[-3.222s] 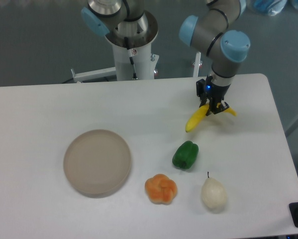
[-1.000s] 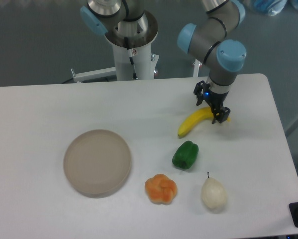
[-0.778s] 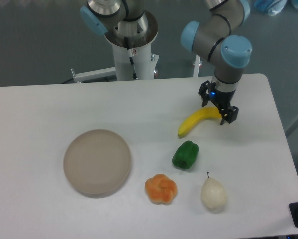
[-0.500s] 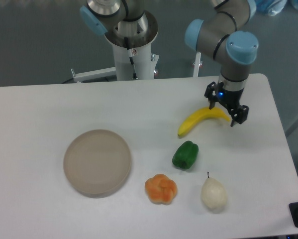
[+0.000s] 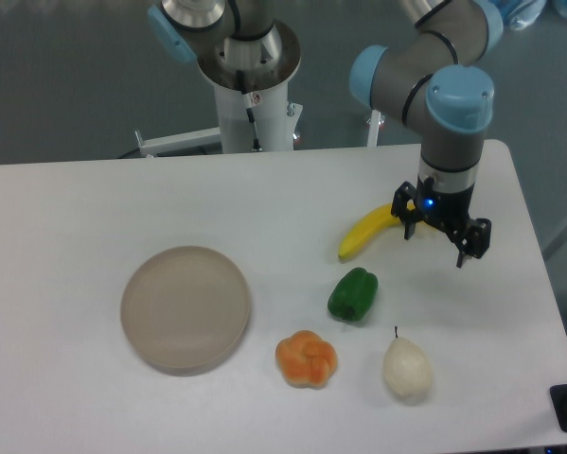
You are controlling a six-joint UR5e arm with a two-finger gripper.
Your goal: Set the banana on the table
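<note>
Already Down: Banana Lay on the Table

Right of centre, the banana (image 5: 368,234) lay flat on the white table (image 5: 94,199), its right end hidden behind the gripper (image 5: 441,236). That gripper stood spread wide, fingers (image 5: 467,248) holding nothing. Below the banana sat a green pepper (image 5: 353,294); lower still, an orange piece (image 5: 306,358) and a pale pear (image 5: 407,369). A round plate (image 5: 186,308) rested at lower left.

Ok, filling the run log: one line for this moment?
banana: lying on table | gripper: open, beside banana's right end | plate: bare
</note>
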